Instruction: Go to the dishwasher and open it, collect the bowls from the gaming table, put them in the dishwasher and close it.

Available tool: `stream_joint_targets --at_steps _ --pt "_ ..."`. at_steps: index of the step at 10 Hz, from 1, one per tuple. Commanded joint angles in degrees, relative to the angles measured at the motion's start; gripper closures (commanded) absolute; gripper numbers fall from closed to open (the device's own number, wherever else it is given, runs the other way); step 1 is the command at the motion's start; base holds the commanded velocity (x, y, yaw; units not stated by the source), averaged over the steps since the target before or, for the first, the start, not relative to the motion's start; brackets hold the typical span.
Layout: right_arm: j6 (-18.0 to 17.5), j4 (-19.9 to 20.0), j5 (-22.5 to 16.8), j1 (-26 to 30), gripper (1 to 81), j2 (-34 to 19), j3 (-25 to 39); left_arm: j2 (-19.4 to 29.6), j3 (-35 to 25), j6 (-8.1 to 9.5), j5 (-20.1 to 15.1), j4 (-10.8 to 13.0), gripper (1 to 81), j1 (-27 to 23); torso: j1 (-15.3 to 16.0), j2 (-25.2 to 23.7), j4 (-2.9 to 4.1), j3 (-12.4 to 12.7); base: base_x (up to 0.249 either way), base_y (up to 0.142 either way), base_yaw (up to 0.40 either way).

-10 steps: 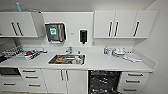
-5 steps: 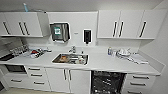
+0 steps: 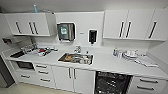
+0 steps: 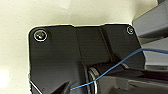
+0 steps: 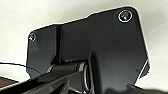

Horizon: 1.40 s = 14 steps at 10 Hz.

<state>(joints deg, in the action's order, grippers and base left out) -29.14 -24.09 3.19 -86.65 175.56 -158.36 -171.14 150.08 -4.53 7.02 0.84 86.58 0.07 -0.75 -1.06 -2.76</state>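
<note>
— Fingers first: can you tell how they stand?

— No. In both wrist views the robot's own dark plate covers them, so I cannot tell whether either pair is apart or together, or whether anything is in them.

— And the dishwasher (image 3: 111, 83)?

— Under the white worktop (image 3: 107, 63), to the right of the steel sink (image 3: 76, 58). Its front is a dark opening with wire racks showing, so I judge it already open. No bowls are in sight here; there are plates and a bottle (image 3: 115, 52) on the worktop above it.

— What could go wrong?

— The lowered door probably juts out low, below the head view's edge. Driving close or turning beside it could clip the door with the base. The drawers (image 3: 145, 84) sit right beside the opening, so an arm swinging wide could knock their handles.
</note>
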Motion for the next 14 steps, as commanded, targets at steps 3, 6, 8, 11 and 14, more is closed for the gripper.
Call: stream_joint_targets --at_steps 3,6,8,11,14 --pt "0.0 -0.5 -2.5 2.9 1.0 0.1 0.0 0.2 -0.2 -0.12 -2.9 -0.2 1.0 -2.6 0.0 0.0 0.00 0.0 0.000 0.000 0.186" --pt "0.0 -0.4 -2.2 2.8 1.0 -0.3 0.2 0.5 -0.2 -0.12 -2.8 -0.2 1.0 -2.6 0.0 0.0 0.00 0.0 0.000 0.000 0.207" --pt "-0.1 -0.4 -2.0 2.8 1.0 -0.1 -0.1 0.6 0.7 -0.12 -2.9 -0.2 1.0 -2.6 0.0 0.0 0.00 0.0 0.000 0.000 0.248" --pt "-0.4 -0.3 -2.1 3.4 1.0 -0.3 -0.9 0.3 0.8 -0.30 -2.9 -0.2 1.0 -2.7 0.0 0.0 0.00 0.0 0.000 0.000 0.259" --pt "-0.2 -0.3 -2.4 3.8 1.0 -0.3 -1.4 -0.3 2.4 -0.65 -3.0 -0.1 1.0 -3.2 0.0 0.0 0.00 0.0 0.000 0.000 0.320"
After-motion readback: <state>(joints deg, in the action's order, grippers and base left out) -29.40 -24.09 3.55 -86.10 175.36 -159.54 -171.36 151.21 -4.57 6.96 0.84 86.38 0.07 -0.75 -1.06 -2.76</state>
